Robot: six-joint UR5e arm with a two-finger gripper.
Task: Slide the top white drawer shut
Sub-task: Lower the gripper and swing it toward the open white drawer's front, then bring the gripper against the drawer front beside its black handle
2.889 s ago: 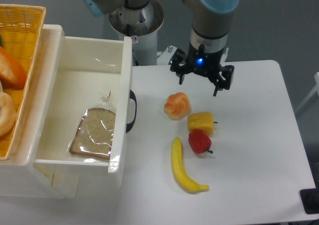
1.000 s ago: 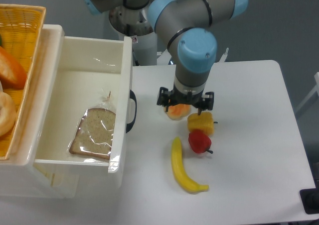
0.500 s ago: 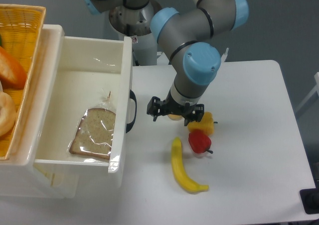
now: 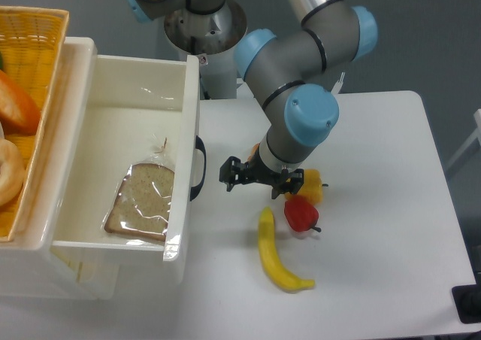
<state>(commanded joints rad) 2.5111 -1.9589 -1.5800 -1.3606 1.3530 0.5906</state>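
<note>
camera: fixed | high, looking down | table [image 4: 391, 280] mid-range

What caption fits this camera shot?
Gripper hovers low beside the open top white drawer holding wrapped bread.

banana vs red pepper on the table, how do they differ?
The banana is yellow, long and curved; the red pepper is red, squat and rounded. The banana lies in open view, farther from the pincer; the red pepper sits just below the arm. Both rest on the white table.

Glossy plastic top white drawer [image 4: 120, 114], woven basket [image 4: 34, 47]
</note>
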